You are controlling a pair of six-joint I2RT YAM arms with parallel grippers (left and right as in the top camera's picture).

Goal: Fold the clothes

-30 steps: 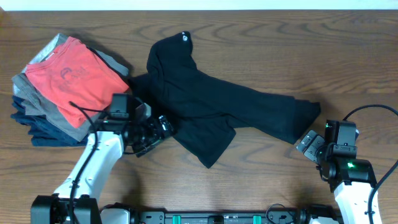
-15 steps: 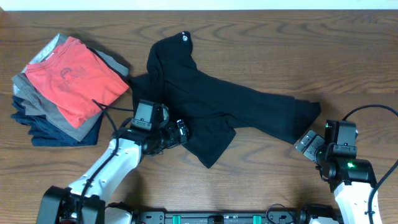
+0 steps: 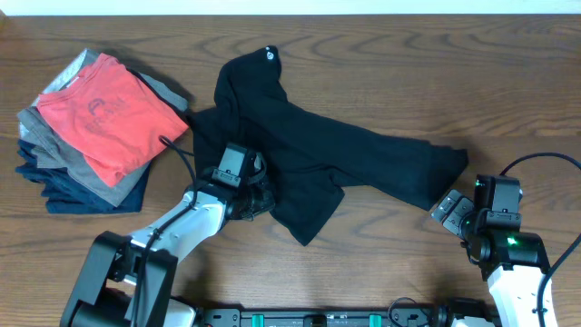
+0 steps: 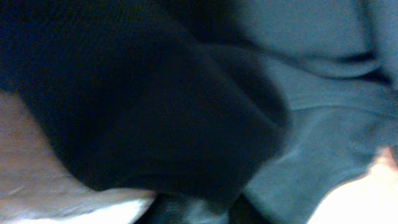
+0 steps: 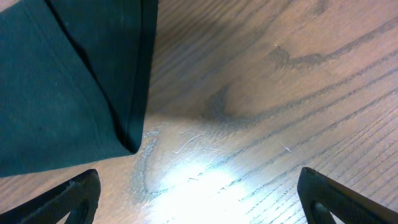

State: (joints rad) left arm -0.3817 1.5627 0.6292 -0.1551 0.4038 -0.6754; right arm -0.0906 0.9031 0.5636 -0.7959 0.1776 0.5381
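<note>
A black long-sleeved garment (image 3: 309, 150) lies crumpled across the middle of the wooden table. My left gripper (image 3: 260, 195) sits at its lower left edge, and its jaws look closed on the cloth. In the left wrist view bunched black fabric (image 4: 155, 93) fills the frame and hides the fingers. My right gripper (image 3: 449, 207) rests open just off the garment's right end. In the right wrist view its fingertips (image 5: 81, 193) stand wide apart over bare wood, and the hem corner (image 5: 62, 81) lies ahead to the left, untouched.
A stack of folded clothes (image 3: 95, 127), with a coral shirt on top, sits at the left of the table (image 3: 408, 73). The table's far edge runs along the top of the overhead view.
My left arm has swung right from beside the folded stack to the garment's lower left edge, and its wide-open jaws have closed into the cloth. The right arm has not moved.
</note>
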